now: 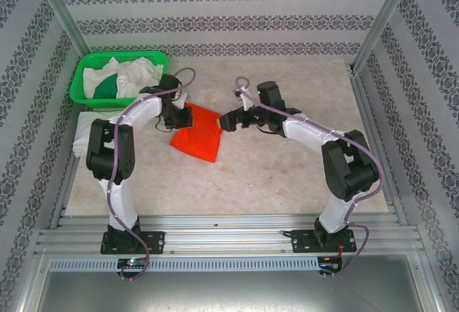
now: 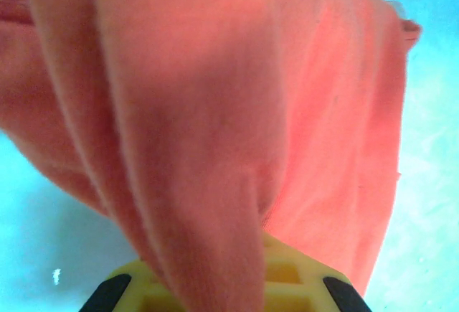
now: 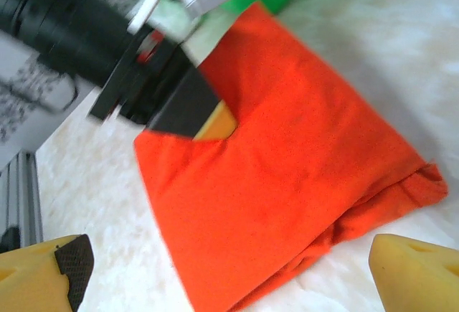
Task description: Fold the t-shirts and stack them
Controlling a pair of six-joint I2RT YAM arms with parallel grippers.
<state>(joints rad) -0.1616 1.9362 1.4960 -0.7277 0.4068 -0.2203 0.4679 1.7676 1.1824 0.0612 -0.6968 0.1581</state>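
Orange-red t-shirt [image 1: 197,136] lies left of centre on the table [image 1: 287,176], apparently folded.
The left gripper [image 1: 181,117] is clamped on the shirt's far-left edge, while the right gripper [image 1: 228,120] hangs just beside its right edge, jaws wide apart.

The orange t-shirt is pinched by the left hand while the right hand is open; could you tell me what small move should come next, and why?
Probably the left hand should carry the folded orange t-shirt left to the stack by the green basket and lay it down there: the cloth drapes from its shut fingers, the shirt is already folded, and the open right hand holds nothing.
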